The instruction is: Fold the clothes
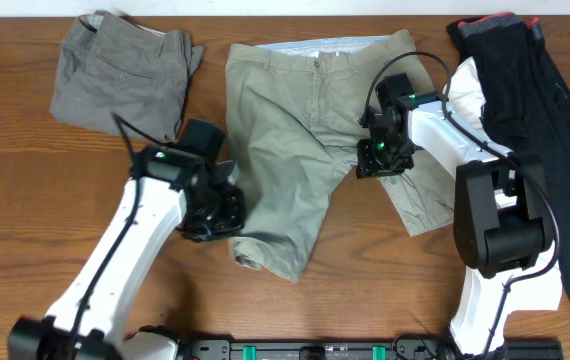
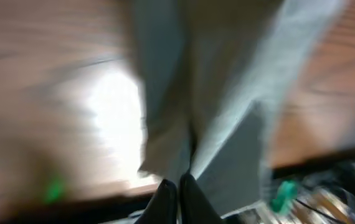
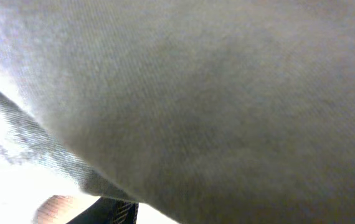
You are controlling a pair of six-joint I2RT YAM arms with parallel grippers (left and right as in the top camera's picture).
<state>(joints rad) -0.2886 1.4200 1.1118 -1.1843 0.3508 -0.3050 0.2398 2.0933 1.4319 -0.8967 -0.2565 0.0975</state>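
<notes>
Khaki-olive shorts (image 1: 295, 120) lie flat mid-table, between the darker grey-brown shorts (image 1: 120, 70) at the far left and the black garment (image 1: 530, 90) on the right. The waistband (image 1: 315, 48) sits at the far edge and both legs run back toward the arm bases, so the long axis goes far-to-near, with the legs splaying a little apart.

My left gripper (image 1: 217, 215) sits at the outer edge of the left-side leg, near its hem; the left wrist view is blurred, yet it shows the jaws together with a fold of pale cloth pinched between them; I judge that hold is meant to lay this leg out straight.

My right gripper (image 1: 379, 158) is down on the inner side of the other leg, just below the crotch; cloth fills its wrist view, so I cannot tell whether it is clamped or only pressing; I read it as an anchor or a second pinch.
</notes>
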